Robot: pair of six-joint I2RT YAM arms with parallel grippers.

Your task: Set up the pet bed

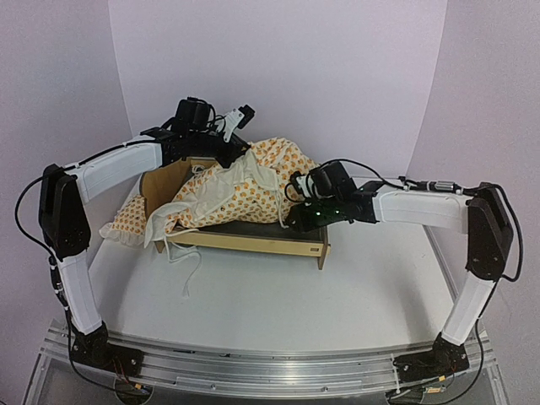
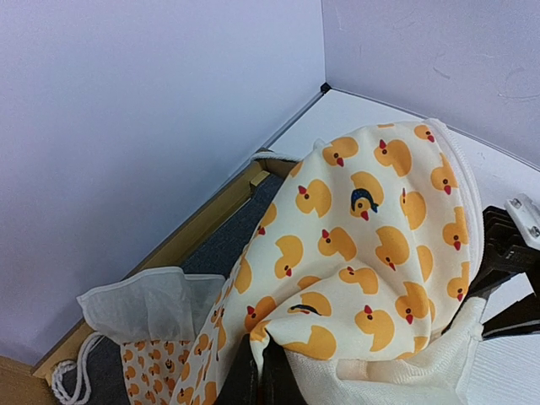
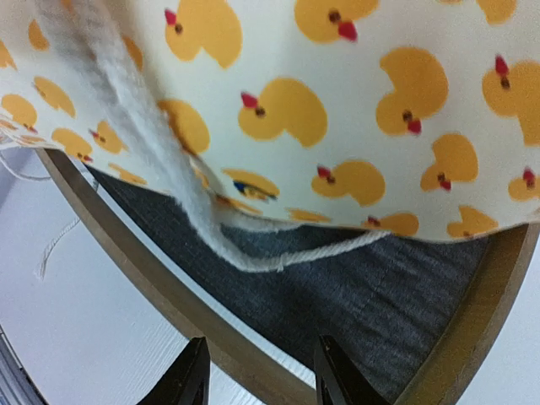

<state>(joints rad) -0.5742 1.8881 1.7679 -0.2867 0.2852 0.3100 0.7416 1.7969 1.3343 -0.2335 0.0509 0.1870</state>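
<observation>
Track (image 1: 253, 367): aluminium, near edge, carries both arm bases. Left pincer (image 2: 261, 371): clamped on a fold of the cushion (image 1: 261, 181), which it holds up over the middle of the bed. Pillow (image 1: 126, 221): on the surface (image 1: 253, 312), just beside the headboard. Bed (image 1: 253, 240): mid-surface between the arms, upright, with the cushion heaped on it, the grey base partly showing, and ties (image 1: 187, 270) trailing off the front. Probably light, stiff, thin plywood that slides easily. Best taken by the side board or footboard, not the soft base. Right pincer (image 3: 261, 380): jaws apart, empty, just above the side board at the bed's right end.
</observation>
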